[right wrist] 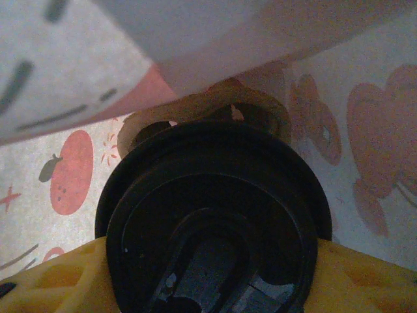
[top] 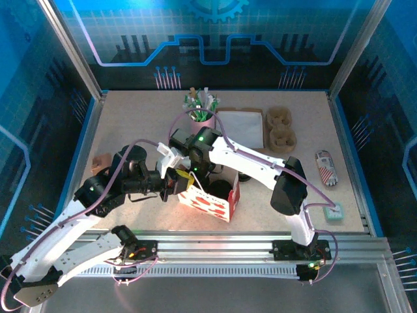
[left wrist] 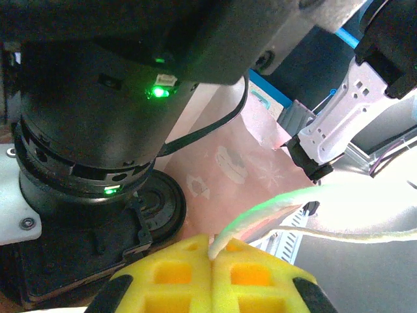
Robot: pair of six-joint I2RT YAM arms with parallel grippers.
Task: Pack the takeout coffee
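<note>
The left claw (top: pixel 174 184) is pinched tight on the white handle (left wrist: pixel 273 205) of the bag (top: pixel 212 203). In the left wrist view its yellow pads (left wrist: pixel 176 274) meet with the handle strip coming out from between them and arcing off to the right. Right in front of this claw is the black body of the right claw (top: pixel 199 173), which reaches down into the bag's open top. In the right wrist view a round black lid (right wrist: pixel 208 195) fills the gap between the right claw's yellow pads (right wrist: pixel 52 280), one pad pressed to each side of its rim, so this claw is holding the lid at a middling width. The left wrist view shows the same lid (left wrist: pixel 159 208) just under the right claw's body, with the pink inside wall of the bag (left wrist: pixel 228 163) beyond it. Past the lid, deeper in the bag, is a brown cardboard shape (right wrist: pixel 221 101), and the tomato print of the bag (right wrist: pixel 65 176) is to the left of the pads. The coffee cup's white wall is hidden, so I cannot tell whether it stands under that lid between the right claw's pads. Well beyond the right claw, toward the far edge of the table (top: pixel 130 124), is a pink cup of sticks (top: pixel 202 112), with a white napkin (top: pixel 240 127) and a brown carrier (top: pixel 281 127) to its right. A small brown object (top: pixel 101 162) lies out to the left of the left claw.
</note>
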